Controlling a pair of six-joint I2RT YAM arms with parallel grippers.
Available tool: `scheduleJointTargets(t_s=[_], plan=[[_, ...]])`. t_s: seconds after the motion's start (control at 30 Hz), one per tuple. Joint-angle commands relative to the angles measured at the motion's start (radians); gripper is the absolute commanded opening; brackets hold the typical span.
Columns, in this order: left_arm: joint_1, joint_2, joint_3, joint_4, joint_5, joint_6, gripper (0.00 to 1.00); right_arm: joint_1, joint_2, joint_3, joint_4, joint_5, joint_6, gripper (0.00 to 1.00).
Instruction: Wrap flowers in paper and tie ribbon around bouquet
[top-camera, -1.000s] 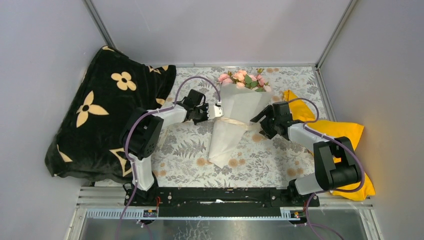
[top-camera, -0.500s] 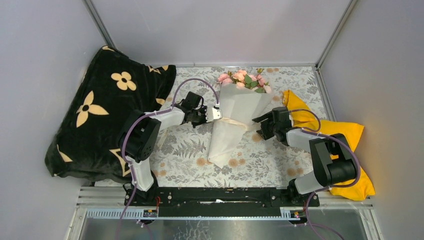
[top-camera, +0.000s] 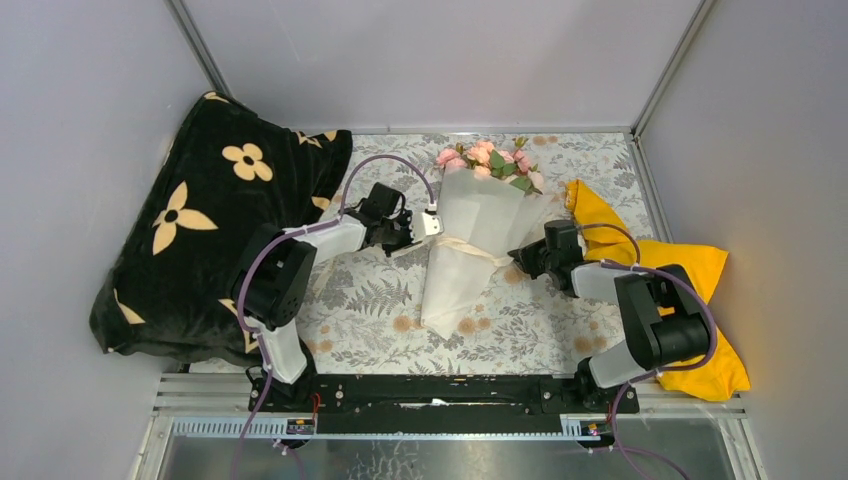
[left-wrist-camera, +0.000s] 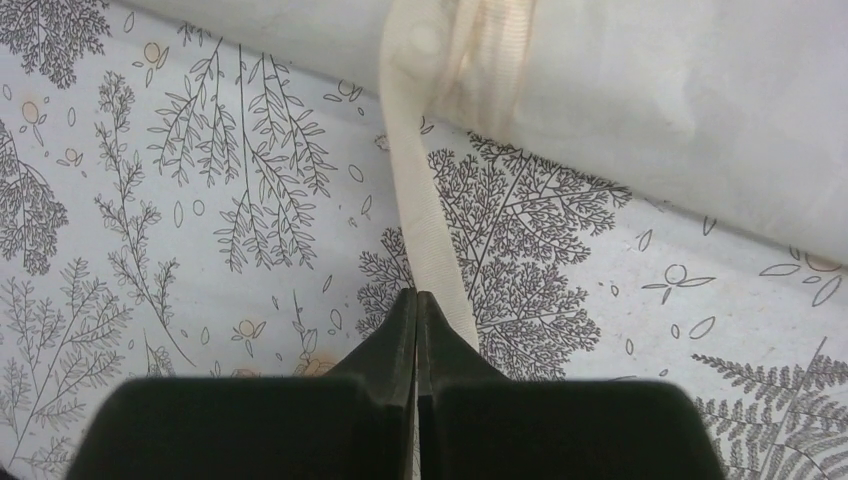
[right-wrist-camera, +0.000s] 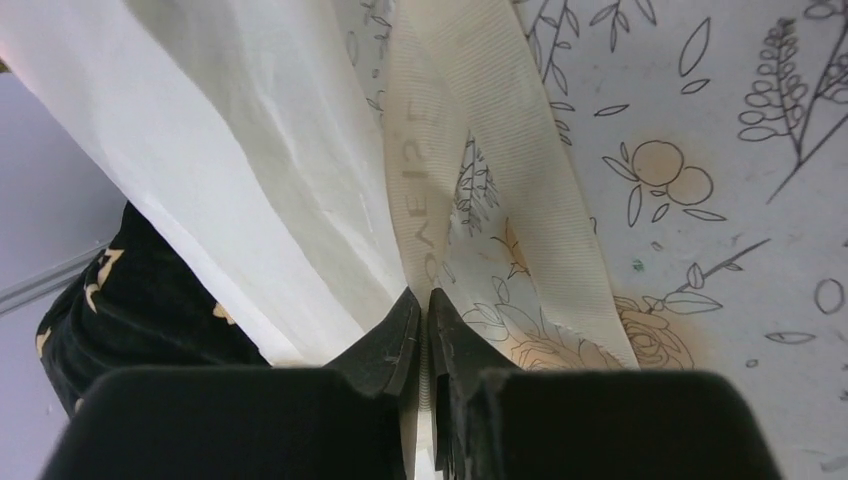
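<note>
The bouquet lies in the middle of the table, pink flowers (top-camera: 484, 157) at its far end and the white paper (top-camera: 468, 235) cone pointing toward me. The cream ribbon (top-camera: 462, 244) circles the cone's waist. My left gripper (top-camera: 428, 224) sits at the cone's left side, shut on a ribbon (left-wrist-camera: 422, 215) tail that runs from the wrap into its jaws (left-wrist-camera: 416, 296). On the cone's right, my right gripper (top-camera: 519, 256) is shut on the other ribbon (right-wrist-camera: 440, 150) end, with ribbed fabric showing between its jaws (right-wrist-camera: 424, 296) beside the paper (right-wrist-camera: 250, 150).
A black blanket (top-camera: 200, 230) with beige flower prints is heaped at the left. A yellow cloth (top-camera: 690, 270) lies along the right side under the right arm. The grey floral tablecloth (top-camera: 370, 290) covers the table, and grey walls close in three sides.
My right gripper has shut on the ribbon end. My left gripper has shut on the other tail and eased slightly toward me.
</note>
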Motion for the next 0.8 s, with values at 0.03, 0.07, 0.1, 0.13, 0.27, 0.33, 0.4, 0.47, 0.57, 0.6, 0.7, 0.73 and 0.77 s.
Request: scheduleJointTargets(t_s=[0.03, 0.07, 0.1, 0.13, 0.27, 0.33, 0.4, 0.47, 0.57, 0.6, 0.7, 0.73, 0.77], plan=[[-0.006, -0.041, -0.023, 0.016, -0.012, -0.053, 0.0, 0.006, -0.112, 0.053, -0.129, 0.126, -0.151, 0.14], [-0.008, -0.039, -0.027, 0.019, -0.02, -0.062, 0.0, 0.006, -0.125, 0.066, -0.16, 0.142, -0.189, 0.18], [-0.008, -0.037, -0.03, 0.021, -0.024, -0.066, 0.0, 0.006, -0.145, 0.073, -0.188, 0.157, -0.212, 0.2], [-0.011, -0.033, -0.033, 0.023, -0.028, -0.064, 0.0, 0.006, -0.156, 0.074, -0.201, 0.167, -0.229, 0.21], [-0.037, -0.005, -0.009, -0.027, -0.027, -0.003, 0.0, 0.006, -0.157, 0.073, -0.187, 0.157, -0.264, 0.21], [-0.059, 0.006, 0.033, -0.066, -0.022, 0.012, 0.28, 0.006, -0.135, 0.097, -0.204, 0.138, -0.284, 0.21], [-0.069, 0.014, 0.074, -0.083, 0.001, 0.019, 0.6, 0.006, -0.12, 0.12, -0.226, 0.132, -0.301, 0.21], [-0.069, 0.034, 0.105, -0.096, 0.019, 0.031, 0.75, 0.006, -0.116, 0.129, -0.235, 0.131, -0.319, 0.21], [-0.069, 0.101, 0.167, -0.127, 0.007, 0.036, 0.81, 0.006, -0.118, 0.148, -0.267, 0.132, -0.356, 0.22], [-0.069, 0.127, 0.188, -0.141, -0.002, 0.03, 0.81, 0.006, -0.12, 0.156, -0.282, 0.135, -0.371, 0.21], [-0.073, 0.186, 0.23, -0.163, -0.041, 0.014, 0.77, 0.006, -0.129, 0.17, -0.32, 0.149, -0.408, 0.19], [-0.075, 0.193, 0.23, -0.172, -0.046, 0.021, 0.74, 0.006, -0.134, 0.172, -0.332, 0.153, -0.416, 0.19], [-0.078, 0.194, 0.223, -0.18, -0.047, 0.032, 0.71, 0.006, -0.137, 0.175, -0.342, 0.156, -0.426, 0.19]])
